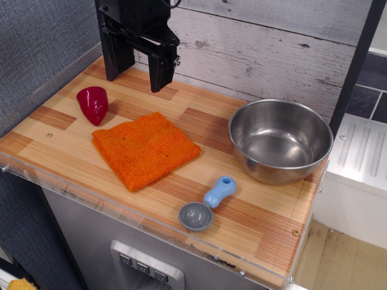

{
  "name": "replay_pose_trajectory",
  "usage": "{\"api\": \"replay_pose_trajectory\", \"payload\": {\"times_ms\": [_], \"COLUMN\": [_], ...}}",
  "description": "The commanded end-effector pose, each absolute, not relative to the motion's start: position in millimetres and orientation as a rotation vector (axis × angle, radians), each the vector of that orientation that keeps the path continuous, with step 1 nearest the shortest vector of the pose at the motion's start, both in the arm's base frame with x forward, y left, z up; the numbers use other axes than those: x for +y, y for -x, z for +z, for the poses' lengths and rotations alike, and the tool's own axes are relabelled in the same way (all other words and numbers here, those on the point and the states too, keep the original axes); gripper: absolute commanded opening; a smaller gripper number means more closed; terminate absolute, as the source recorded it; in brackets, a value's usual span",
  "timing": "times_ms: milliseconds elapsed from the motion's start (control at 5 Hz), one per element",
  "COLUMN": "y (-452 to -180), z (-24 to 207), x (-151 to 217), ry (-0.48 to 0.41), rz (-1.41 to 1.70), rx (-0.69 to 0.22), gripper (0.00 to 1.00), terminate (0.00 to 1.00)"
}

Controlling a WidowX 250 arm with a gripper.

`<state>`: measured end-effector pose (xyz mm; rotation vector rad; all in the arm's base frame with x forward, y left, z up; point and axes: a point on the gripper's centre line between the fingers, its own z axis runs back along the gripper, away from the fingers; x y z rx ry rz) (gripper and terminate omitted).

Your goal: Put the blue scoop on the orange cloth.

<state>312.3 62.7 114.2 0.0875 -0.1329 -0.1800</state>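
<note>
Scoop (207, 205) near table (54, 136) front edge, apart from orange cloth (144, 148), gripper (139, 63) spread wide, empty, above rear.

I can read no text, label, brand, number or sign anywhere in my view. The gripper (140, 72) shows only plain black faces, with no marking on either finger. Below and in front of the jaws, the orange cloth (145, 149) carries no tag or print. Farther forward and to one side of the jaws, the blue scoop (208, 204) has a bare handle and a bare grey bowl. The steel bowl (280, 140) has only reflections on its wall. The dark red cup-like object (92, 104) is unmarked. The buttons (143, 267) on the panel under the table edge are too small for me to read.
</note>
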Motion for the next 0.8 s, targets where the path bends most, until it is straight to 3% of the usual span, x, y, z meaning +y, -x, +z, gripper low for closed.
{"api": "replay_pose_trajectory", "payload": {"times_ms": [0, 600], "y": [-312.3, -256.9], "z": [114.2, 69.8], "x": [62.7, -10.3], "ry": [-0.087, -0.026], "rz": [-0.18, -0.353], "rx": [-0.133, -0.09], "gripper": [1.0, 1.0], "terminate": [0.0, 0.0]}}
